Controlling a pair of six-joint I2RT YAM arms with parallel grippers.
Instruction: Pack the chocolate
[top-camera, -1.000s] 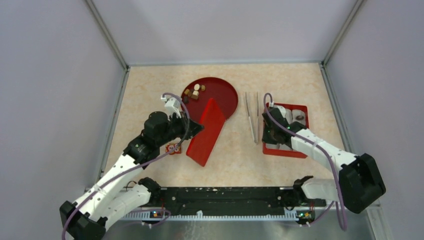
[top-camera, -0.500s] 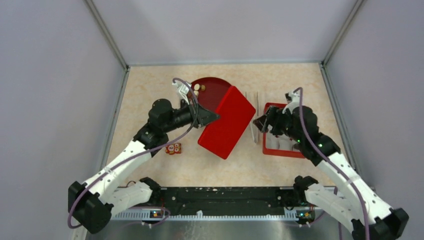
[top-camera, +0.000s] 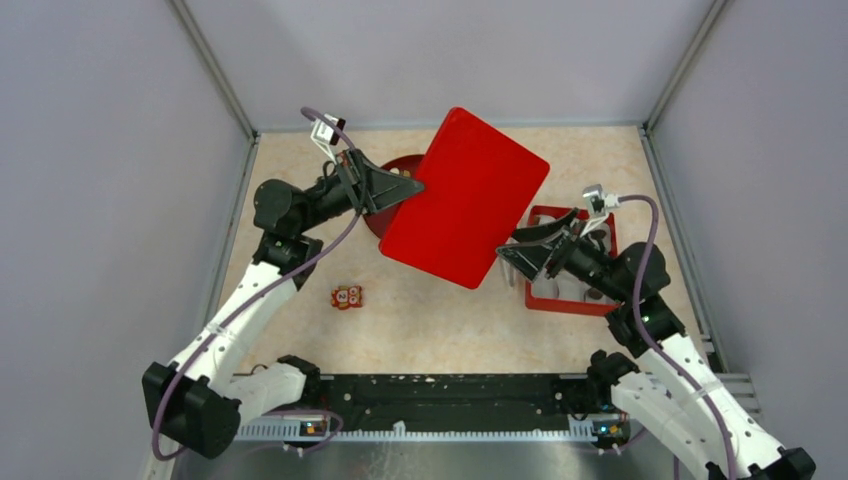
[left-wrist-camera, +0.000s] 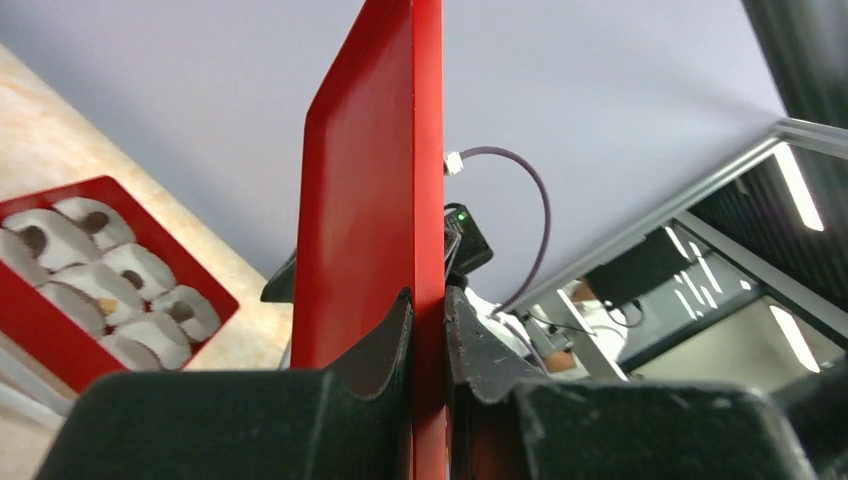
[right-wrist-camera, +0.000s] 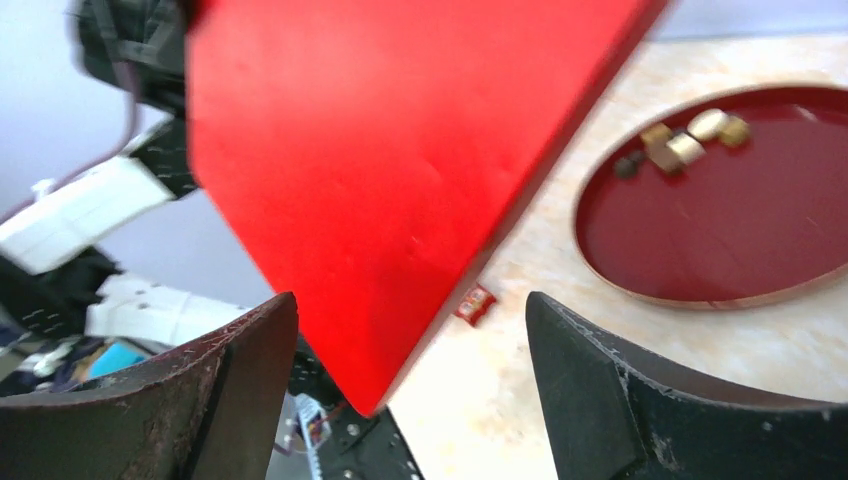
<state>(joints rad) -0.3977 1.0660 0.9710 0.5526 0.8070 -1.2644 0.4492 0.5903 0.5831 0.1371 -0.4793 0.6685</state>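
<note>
We find the left gripper (left-wrist-camera: 425, 330) clenched on the red lid (top-camera: 465, 195), which is aloft; the right gripper (right-wrist-camera: 408, 300) is spread, grasping nothing. Some of the chocolate (right-wrist-camera: 672, 145) lies clustered on the round plate (right-wrist-camera: 760, 250). We judge it light, rigid and easily scuffed: pinch single pieces gently across the sides.

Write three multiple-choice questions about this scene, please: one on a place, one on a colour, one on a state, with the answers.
1. Where do the chocolate chunks outside the red box lie? A) on the round plate B) in the paper cups C) on the packet
2. What colour is the flat panel in the left fingers? A) blue B) red C) white
3. How are the right fingers? A) shut on the panel B) shut on a chunk C) open
Answers: 1 A, they sit on the plate in the right wrist view; 2 B, red in every view; 3 C, a wide gap parts them.
</note>
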